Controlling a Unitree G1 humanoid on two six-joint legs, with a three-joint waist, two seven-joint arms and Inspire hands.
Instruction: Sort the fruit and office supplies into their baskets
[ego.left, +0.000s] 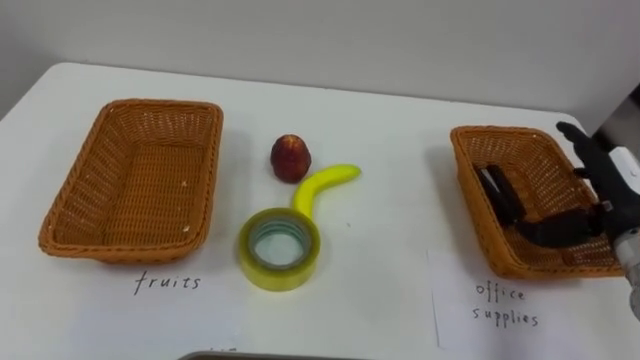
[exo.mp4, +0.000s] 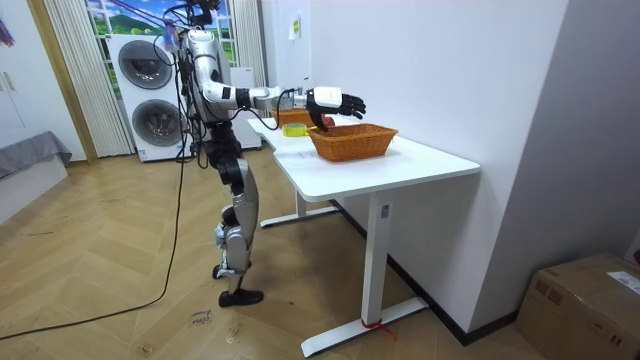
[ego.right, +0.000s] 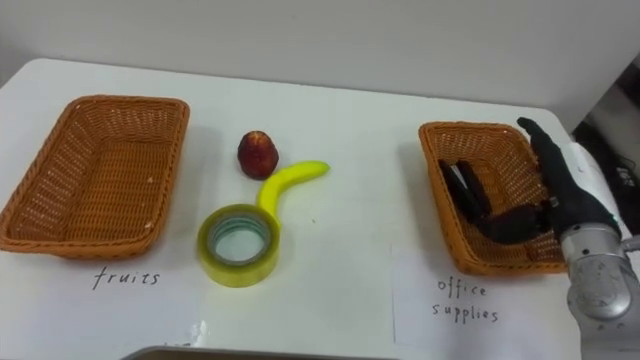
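Right hand (ego.right: 572, 200): fingers straight, thumb spread, holding nothing, poised above the right side of the office-supplies basket (ego.right: 440, 215), where a dark item (ego.right: 465, 188) lies. Table (ego.right: 360, 140) centre: yellow tape roll (ego.right: 238, 245) touching the banana (ego.right: 285, 180), with the red fruit (ego.right: 259, 153) just beyond the banana. Left side: fruits basket (ego.right: 160, 170), nothing in it.

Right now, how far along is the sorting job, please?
Done: a dark item lies in the office supplies basket. In hand: nothing; the right robot hand hovers open over it. Left: the red fruit, banana and tape roll lie on the table; the fruits basket is empty.
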